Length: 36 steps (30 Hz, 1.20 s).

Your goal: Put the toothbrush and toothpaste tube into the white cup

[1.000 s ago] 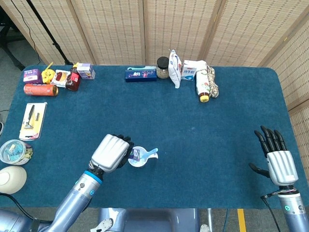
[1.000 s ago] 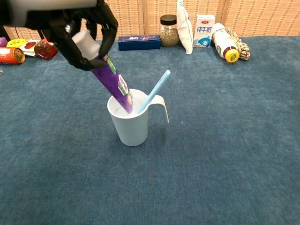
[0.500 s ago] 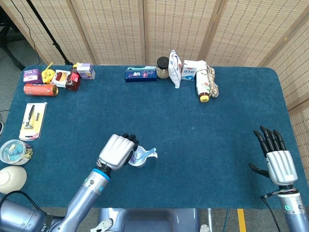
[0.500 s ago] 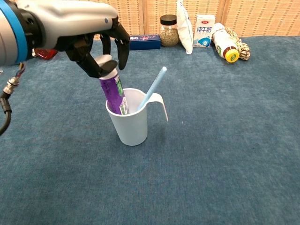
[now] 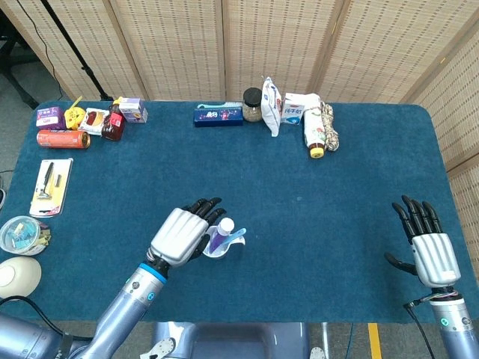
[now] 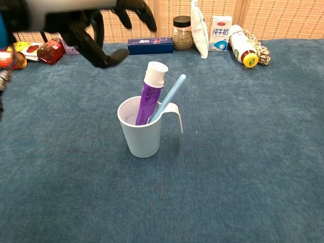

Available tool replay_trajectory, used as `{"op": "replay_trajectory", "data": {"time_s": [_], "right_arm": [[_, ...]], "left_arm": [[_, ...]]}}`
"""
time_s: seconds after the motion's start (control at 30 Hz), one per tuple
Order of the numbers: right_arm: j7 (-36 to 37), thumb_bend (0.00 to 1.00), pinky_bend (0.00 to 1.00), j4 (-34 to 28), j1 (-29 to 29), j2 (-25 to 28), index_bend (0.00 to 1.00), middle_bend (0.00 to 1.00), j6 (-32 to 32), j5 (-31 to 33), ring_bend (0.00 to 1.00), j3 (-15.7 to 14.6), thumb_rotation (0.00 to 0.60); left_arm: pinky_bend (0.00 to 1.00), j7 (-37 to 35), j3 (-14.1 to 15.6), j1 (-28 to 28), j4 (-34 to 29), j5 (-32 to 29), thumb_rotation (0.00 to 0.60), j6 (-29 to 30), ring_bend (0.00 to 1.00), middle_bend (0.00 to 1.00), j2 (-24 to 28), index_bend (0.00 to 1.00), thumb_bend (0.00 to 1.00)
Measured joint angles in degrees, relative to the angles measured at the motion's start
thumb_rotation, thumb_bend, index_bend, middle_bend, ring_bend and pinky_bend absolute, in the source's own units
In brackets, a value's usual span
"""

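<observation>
While the blue tabletop (image 5: 314, 224) carries everything, the white cup (image 6: 142, 132) serves as the landmark, standing upright toward the near edge, left of centre. Far behind the cup, along the back edge, a dark blue box (image 5: 218, 114), a jar (image 5: 253, 105), a white pouch (image 5: 271, 96), a carton (image 5: 295, 108) and a lying bottle (image 5: 315, 131) with a yellow cap form a row. Well to the cup's left and back, a cluster of small packets and a red can (image 5: 63, 138) sits by the far corner, with a flat card (image 5: 52, 185) holding a dark tool nearer.

Just left of the cup and above it hangs the left hand (image 5: 182, 233), its dark fingers (image 6: 132, 10) spread apart and holding nothing; in the chest view they are clear of the tube's cap. Far to the cup's right, near the tabletop's edge, the right hand (image 5: 428, 250) is held up with fingers straight and apart, empty.

Inside the cup stands the purple toothpaste tube (image 6: 148, 96), white cap up, leaning slightly right against the rim. Beside it in the same cup, the light blue toothbrush (image 6: 169, 96) leans further right, its handle end crossing the rim above the cup's handle.
</observation>
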Motion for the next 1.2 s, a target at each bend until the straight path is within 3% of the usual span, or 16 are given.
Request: {"op": "replay_trajectory", "data": {"time_s": [0.1, 0.23, 0.3, 0.47, 0.7, 1.0, 1.2], "right_arm": [[-0.36, 0.0, 0.0, -0.11, -0.01, -0.07, 0.03, 0.0, 0.07, -0.22, 0.0, -0.11, 0.6], [-0.89, 0.0, 0.0, -0.19, 0.01, -0.23, 0.03, 0.0, 0.04, -0.38, 0.0, -0.23, 0.6], [-1.05, 0.0, 0.0, -0.15, 0.04, -0.31, 0.02, 0.0, 0.03, -0.46, 0.0, -0.26, 0.6], [-1.5, 0.0, 0.0, -0.13, 0.03, -0.47, 0.0, 0.0, 0.24, -0.6, 0.0, -0.24, 0.6], [-2.21, 0.0, 0.0, -0.22, -0.03, -0.5, 0.0, 0.0, 0.26, -0.23, 0.0, -0.02, 0.6], [-4.2, 0.0, 0.0, -1.06, -0.42, -0.18, 0.0, 0.0, 0.23, 1.4, 0.0, 0.72, 0.6], [-5.62, 0.0, 0.0, -2.06, -1.25, 0.21, 0.0, 0.0, 0.8, 2.62, 0.0, 1.2, 0.6]], "left_arm": [[0.26, -1.23, 0.6, 1.3, -1.83, 2.67, 0.6, 0.3, 0.01, 0.0, 3.4, 0.0, 0.48], [0.04, -3.85, 2.69, 4.23, -2.43, 8.2, 0.6, 0.86, 0.0, 0.0, 9.16, 0.0, 0.44], [0.0, -6.41, 4.24, 6.24, -2.04, 11.91, 0.6, 1.1, 0.0, 0.0, 12.34, 0.0, 0.43], [0.0, -14.74, 8.09, 11.54, 1.59, 20.8, 0.6, 2.03, 0.0, 0.0, 17.14, 0.0, 0.43], [0.0, -29.84, 13.5, 20.23, 13.15, 32.22, 0.6, 5.97, 0.0, 0.0, 20.76, 0.0, 0.43], [0.0, -46.87, 18.54, 34.64, 32.79, 36.84, 0.6, 14.32, 0.0, 0.0, 18.06, 0.0, 0.43], [0.0, -51.51, 18.71, 40.1, 39.7, 35.62, 0.6, 14.95, 0.0, 0.0, 14.84, 0.0, 0.43]]}}
